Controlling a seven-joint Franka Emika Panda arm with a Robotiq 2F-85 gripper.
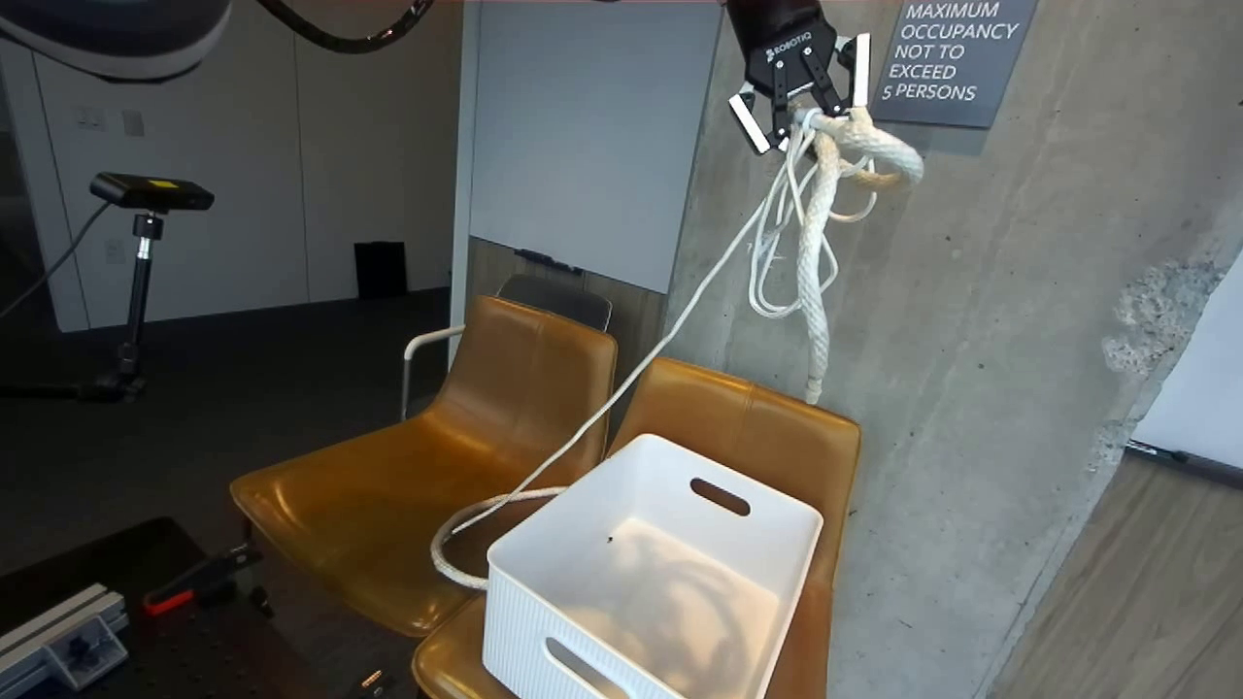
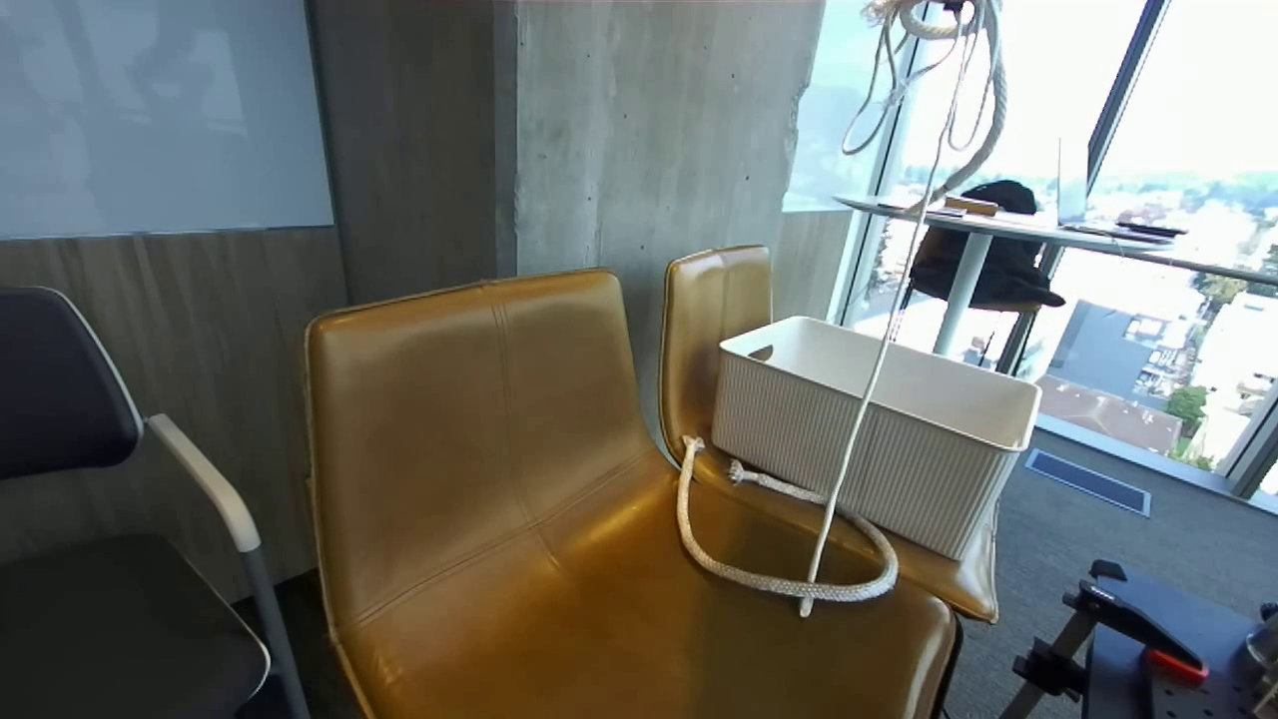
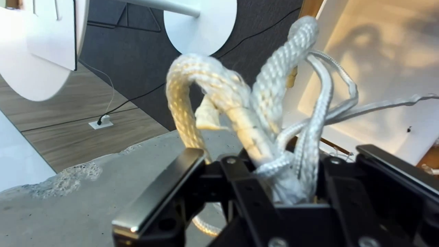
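My gripper (image 1: 812, 128) points down high above the chairs, shut on a bundled white rope (image 1: 814, 282). In the wrist view the rope (image 3: 267, 137), bound with thin cord, is wedged between the black finger links close to the palm; the silver fingertips stand apart on either side. Loops and a long thick end hang below the jaws. A thin cord (image 2: 879, 364) slants down from the bundle to a thick rope loop (image 2: 779, 584) lying on the chairs. Beneath the gripper, a white basket (image 2: 799, 409) sits on a chair. That exterior view cuts off nearly all of the gripper.
Two tan leather chairs (image 1: 369, 495) stand side by side against a concrete pillar (image 1: 971, 388). A grey sign (image 1: 957, 63) is mounted right beside the gripper. A dark bench with tools (image 2: 1148, 639) stands in front. A round table (image 2: 1038, 235) is by the window.
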